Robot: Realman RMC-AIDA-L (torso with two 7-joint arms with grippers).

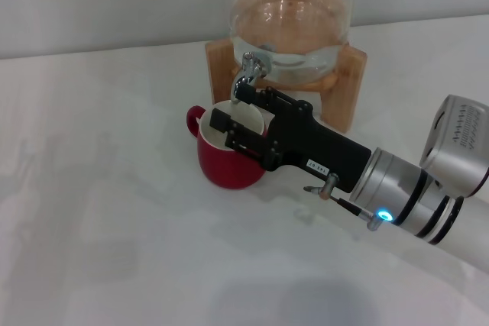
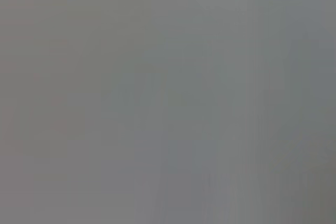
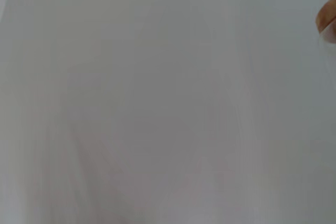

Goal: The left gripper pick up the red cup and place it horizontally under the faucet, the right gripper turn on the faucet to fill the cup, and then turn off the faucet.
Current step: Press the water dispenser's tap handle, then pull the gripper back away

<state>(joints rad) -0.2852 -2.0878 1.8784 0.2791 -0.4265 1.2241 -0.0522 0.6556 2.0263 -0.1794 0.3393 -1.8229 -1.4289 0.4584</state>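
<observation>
the right gripper (image 1: 233,116) reaches over the red cup (image 1: 228,159), fingers set wide apart and holding nothing. the cup stands right below it on the white table (image 1: 99,211). the faucet (image 1: 250,69) is just past its fingertips.

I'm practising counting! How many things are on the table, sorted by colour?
Red: 1, the cup
Shiny silver: 1, the faucet
Clear: 1, the jar
Wooden brown: 1, the stand
Black: 1, the right tool, reaching over the cup beside the faucet
Total: 5
The left tool is not in view.
</observation>
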